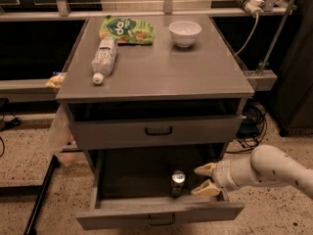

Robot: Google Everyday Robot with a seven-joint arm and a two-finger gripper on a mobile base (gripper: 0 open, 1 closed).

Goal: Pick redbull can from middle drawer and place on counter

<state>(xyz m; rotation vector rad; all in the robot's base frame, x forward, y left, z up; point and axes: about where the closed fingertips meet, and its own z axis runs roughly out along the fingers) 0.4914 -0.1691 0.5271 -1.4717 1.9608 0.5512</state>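
Two cream fingers (pixel 207 189) of the gripper (pixel 205 179) stand well apart, open and holding nothing, at the end of a white arm (pixel 266 169) that reaches in from the right. The gripper sits over the right part of the open middle drawer (pixel 159 214), its fingertips aimed left. Just to its left, near but not touching, the redbull can (pixel 178 182) stands upright in the drawer's dark tray, close to the front wall. Above the gripper, the upper drawer (pixel 156 131) is shut. Higher still lies the desk (pixel 171 70). On it, far up and left of the gripper, are a plastic bottle (pixel 104 58) on its side, a green snack bag (pixel 126 30) and a white bowl (pixel 185 33).
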